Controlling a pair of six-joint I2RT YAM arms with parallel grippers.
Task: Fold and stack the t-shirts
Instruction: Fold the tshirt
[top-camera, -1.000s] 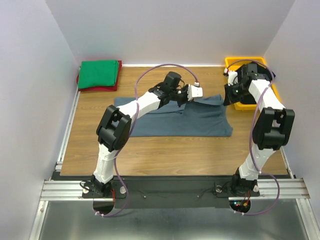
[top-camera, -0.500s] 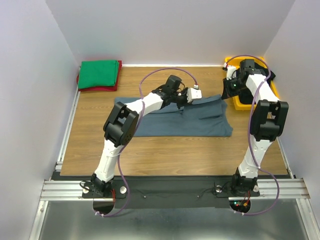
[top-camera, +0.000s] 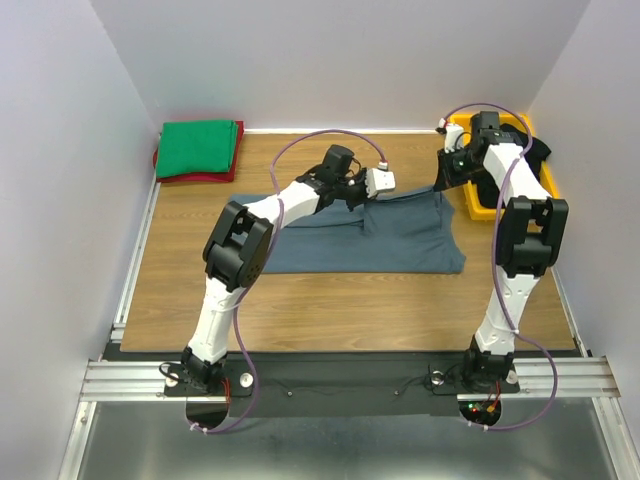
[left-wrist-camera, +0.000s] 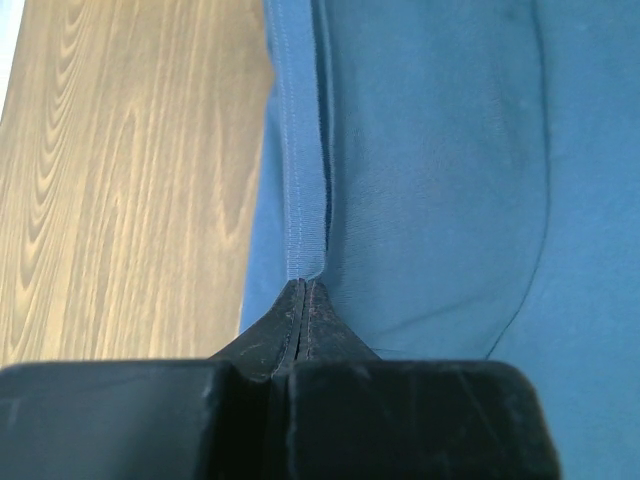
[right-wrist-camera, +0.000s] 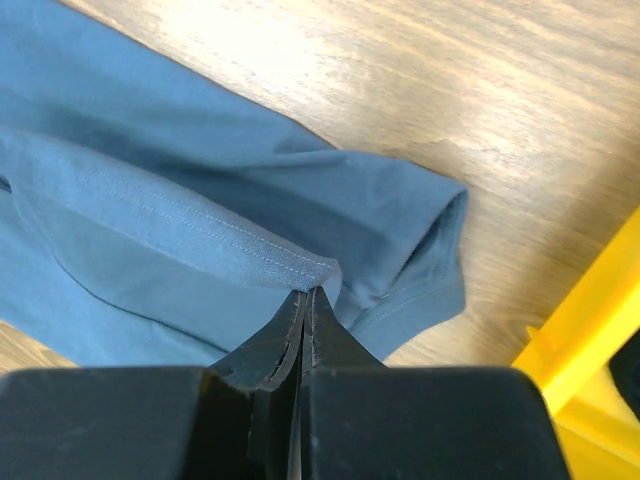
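Blue-grey t-shirt (top-camera: 400, 240), green t-shirt (top-camera: 198, 147), red t-shirt (top-camera: 200, 178): one each.

Wooden table (top-camera: 330, 295), pale, perhaps lilac-tinted walls (top-camera: 340, 60).

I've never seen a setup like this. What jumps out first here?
A slate blue-grey t-shirt lies spread mid-table, with the left gripper and the right gripper each pinched shut on its far edge. A folded green t-shirt sits on a red t-shirt in the far left corner, and a yellow bin stands far right.
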